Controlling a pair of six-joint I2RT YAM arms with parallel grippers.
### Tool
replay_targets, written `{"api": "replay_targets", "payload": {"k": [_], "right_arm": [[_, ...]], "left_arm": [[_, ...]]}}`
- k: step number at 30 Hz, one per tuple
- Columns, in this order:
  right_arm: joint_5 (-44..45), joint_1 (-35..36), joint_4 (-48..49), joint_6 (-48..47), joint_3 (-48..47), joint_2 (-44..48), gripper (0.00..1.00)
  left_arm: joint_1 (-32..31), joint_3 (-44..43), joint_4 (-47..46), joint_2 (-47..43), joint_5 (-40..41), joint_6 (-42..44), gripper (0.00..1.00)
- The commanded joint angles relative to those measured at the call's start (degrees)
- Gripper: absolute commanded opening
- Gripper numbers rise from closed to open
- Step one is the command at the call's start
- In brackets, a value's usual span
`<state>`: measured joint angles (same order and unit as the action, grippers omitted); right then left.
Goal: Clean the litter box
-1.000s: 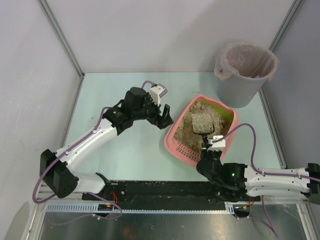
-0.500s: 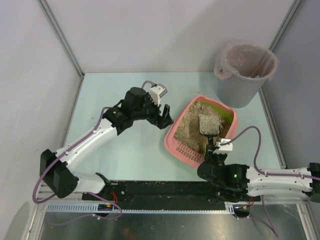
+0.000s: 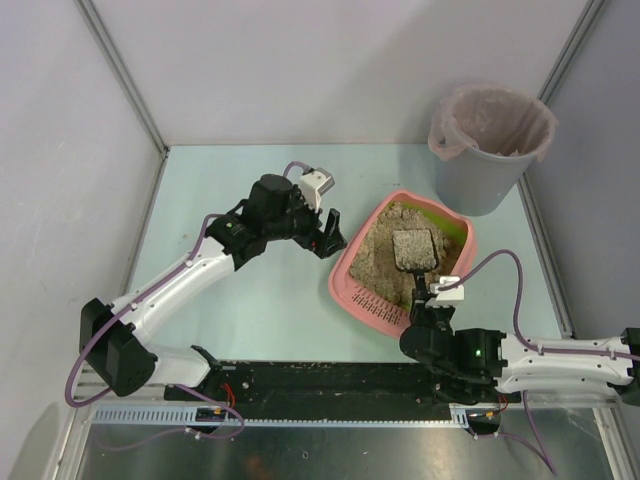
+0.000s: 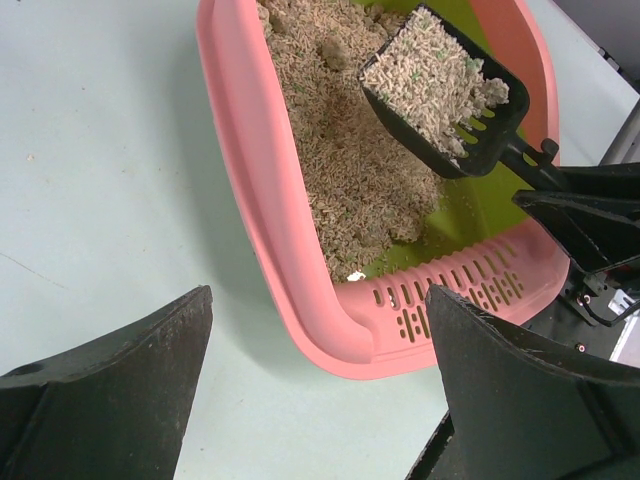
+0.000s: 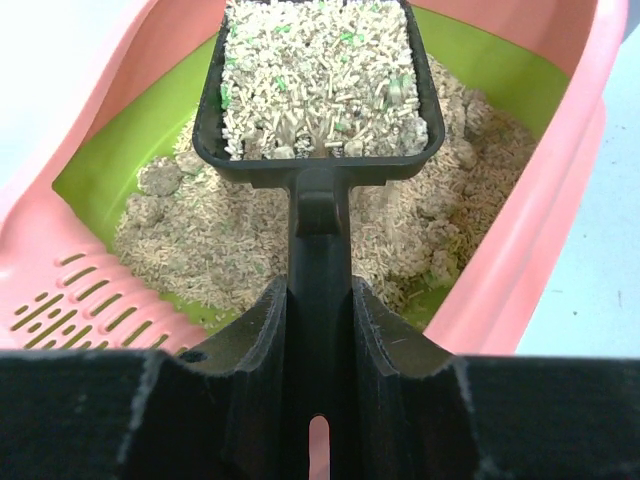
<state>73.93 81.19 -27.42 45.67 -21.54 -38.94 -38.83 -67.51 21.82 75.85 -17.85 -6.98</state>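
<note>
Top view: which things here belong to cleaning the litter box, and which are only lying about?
For the job: litter box; scoop, full, gripped by the right tool; bucket.
Not in use: left tool, open, beside the box.

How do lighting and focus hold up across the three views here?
Top external: soft even light, faint shadows, litter box sharp. Left wrist: scoop crisp, left gripper's fingers dark with little detail along the bottom edge. Right wrist: litter grains in the scoop crisp, right gripper close to the lens, dark.
</note>
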Motion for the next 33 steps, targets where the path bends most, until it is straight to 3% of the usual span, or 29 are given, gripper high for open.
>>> {"api": "replay_targets", "payload": {"k": [1,2,3,5,6,7,8,9,10,11,12,15,17,18,19,20,21,22,23,24,25,26,27,28,29,30,32,33], "right_arm": [[6.45,0.29,-11.20,8.29,-4.45,0.44,0.00],[6.92,0.29,-13.43,14.12,-4.48,0.88,0.00],[5.97,0.46,-9.97,5.92,-3.78,2.01,0.00],[-1.40,0.37,9.63,-10.71,-0.80,2.11,0.00],[-0.99,0.37,7.93,-5.73,-1.39,1.24,0.00],[3.80,0.37,-4.71,1.89,-2.36,1.06,0.00],[5.94,0.46,-11.27,11.97,-3.76,1.14,0.00],[6.22,0.46,-12.82,12.25,-3.42,1.41,0.00],[2.14,0.46,0.83,0.59,-2.20,1.93,0.00],[-0.95,0.38,8.53,-8.58,-0.89,1.85,0.00],[-2.11,0.46,10.70,-11.45,-0.70,1.24,0.00],[5.24,0.46,-8.83,11.48,-3.59,-0.35,0.00],[0.54,0.46,5.63,-7.59,-1.59,-0.08,0.00],[-1.75,0.55,10.84,-11.96,-0.88,-0.43,0.00],[-0.29,0.38,6.28,-10.53,-1.83,-0.87,0.00],[2.16,0.37,0.32,2.54,-2.71,-1.49,0.00],[4.10,0.46,-5.13,8.06,-3.41,-1.32,0.00],[3.07,0.46,-2.05,7.25,-2.46,-0.97,0.00],[0.28,0.38,5.28,-8.07,-1.32,-0.70,0.00],[-2.97,0.46,11.28,-12.93,-0.18,-1.05,0.00],[-1.78,0.46,9.16,-11.06,-1.13,-1.40,0.00],[0.66,0.46,3.83,1.23,-2.18,-1.93,0.00],[4.52,0.46,-2.05,7.01,-2.89,-1.76,0.00],[3.95,0.46,-3.24,7.24,-2.81,-1.32,0.00],[1.68,0.38,3.53,-0.42,-0.72,-0.97,0.00],[-3.22,0.46,15.17,-14.76,0.43,-1.05,0.00],[-0.65,0.46,9.79,-9.42,-1.47,-1.84,0.00],[4.50,0.46,-0.60,2.98,-2.44,-2.02,0.00]], "left_arm": [[0.24,-0.08,-0.55,-0.62,-0.08,1.53,0.92],[0.24,-0.08,-0.55,-0.71,-0.26,1.45,0.92],[0.24,-0.08,-0.55,-0.71,-0.43,1.45,0.92],[0.16,-0.08,-0.55,-0.71,-0.26,1.45,0.92],[0.16,-0.08,-0.55,-0.71,0.00,1.45,0.92],[0.24,0.00,-0.47,-0.71,-0.08,1.45,0.92],[0.24,-0.08,-0.64,-0.88,-0.26,1.36,0.92],[0.16,-0.08,-0.64,-1.06,-0.26,1.45,0.92],[0.16,-0.17,-0.56,-1.15,-0.26,1.45,0.92],[0.24,-0.08,-0.55,-1.06,-0.17,1.45,0.92],[0.24,-0.08,-0.55,-1.06,0.00,1.53,0.92],[0.24,-0.08,-0.64,-1.32,-0.34,1.45,0.92],[0.16,-0.17,-0.55,-1.41,-0.17,1.45,0.92],[0.24,-0.17,-0.55,-1.32,0.00,1.53,0.92],[0.24,-0.08,-0.55,-1.24,0.00,1.53,0.92],[0.24,-0.08,-0.55,-1.15,-0.26,1.45,0.92],[0.24,-0.08,-0.55,-1.23,-0.43,1.36,0.92],[0.24,-0.17,-0.55,-1.24,-0.52,1.36,0.92],[0.24,-0.17,-0.55,-1.06,-0.35,1.36,0.92],[0.16,-0.08,-0.55,-0.97,-0.26,1.36,0.92],[0.16,-0.08,-0.55,-0.88,-0.26,1.36,0.92],[0.24,-0.08,-0.55,-0.88,-0.43,1.36,0.92],[0.24,-0.08,-0.55,-0.97,-0.61,1.18,0.92],[0.24,-0.08,-0.55,-0.88,-0.70,1.18,0.92],[0.24,-0.08,-0.64,-0.80,-0.70,1.18,0.92],[0.24,-0.08,-0.56,-0.80,-0.52,1.18,0.92],[0.24,-0.08,-0.56,-0.71,-0.44,1.18,0.92],[0.24,-0.08,-0.55,-0.71,-0.78,1.10,0.92]]}}
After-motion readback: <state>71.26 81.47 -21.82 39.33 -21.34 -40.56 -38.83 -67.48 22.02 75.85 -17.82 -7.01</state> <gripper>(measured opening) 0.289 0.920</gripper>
